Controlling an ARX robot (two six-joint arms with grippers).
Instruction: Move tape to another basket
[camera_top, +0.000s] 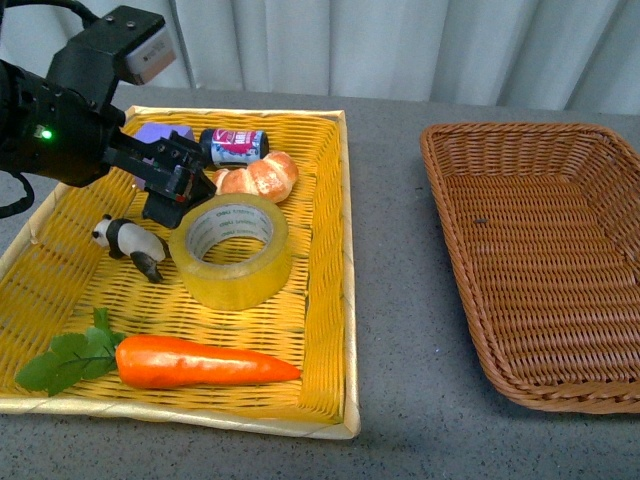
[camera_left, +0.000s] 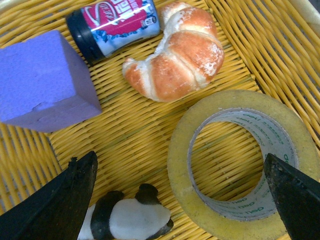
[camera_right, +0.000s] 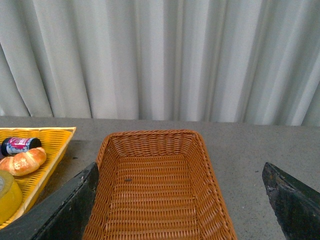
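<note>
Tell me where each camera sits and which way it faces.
Front view: on the robot's body, looking down at yellow tray and basket; left tool shows by the tape.
Left wrist view: on the left arm, looking down onto tape and croissant; left tool's open fingers show.
Right wrist view: on the right arm, facing basket and curtain; right tool, open, shows.
All three share the croissant.

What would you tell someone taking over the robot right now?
The left claw is open and empty, poised at the tape.
The right claw is open and empty, facing the basket.
The tape lies flat in the yellow tray. The basket has no tape in it.
Done: the left claw has reached the tape, but has not gripped it yet.
Left: close on the tape, lift it, and put it in the basket.
</note>
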